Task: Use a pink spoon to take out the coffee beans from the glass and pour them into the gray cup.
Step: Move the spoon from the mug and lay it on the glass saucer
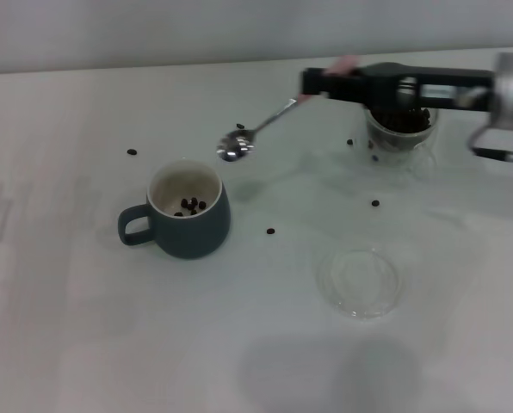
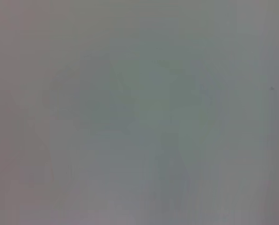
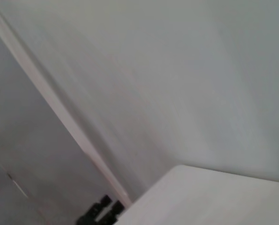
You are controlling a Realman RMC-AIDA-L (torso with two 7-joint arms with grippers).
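Spoon (image 1: 255, 136) held by right gripper (image 1: 318, 83), clamped on the pink handle, bowl in the air just behind mug (image 1: 186, 213); can't tell if it carries beans. Mug holds a few beans (image 1: 190, 205); strays lie on table (image 1: 67, 327). Glass (image 1: 400, 131) sits under the right arm, saucer (image 1: 358, 282) nearer. Left wrist: blank surface only. Right wrist: wall, table corner.
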